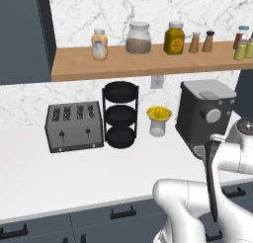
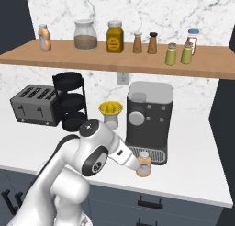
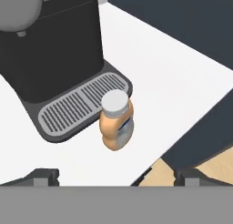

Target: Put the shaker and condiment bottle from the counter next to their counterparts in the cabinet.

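Hand view: tool (image 3: 116, 177) spread wide, empty, hovering near the condiment bottle (image 3: 116, 126).

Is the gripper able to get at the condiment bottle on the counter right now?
Probably yes. The gripper hangs open above the condiment bottle, with nothing between them. The coffee machine stands close on one side, its drip tray beside the bottle.

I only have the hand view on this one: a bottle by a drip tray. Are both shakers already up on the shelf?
Observer: Yes, two yellow-green shakers stand side by side on the cabinet, toward its right end.
Operator: And the bottle's twin?
Observer: The twin bottle stands at the cabinet's far left, beside a glass jar.
Operator: Where is the gripper?
Observer: The gripper is open above the condiment bottle, not touching it; it stands on the counter before the coffee machine.
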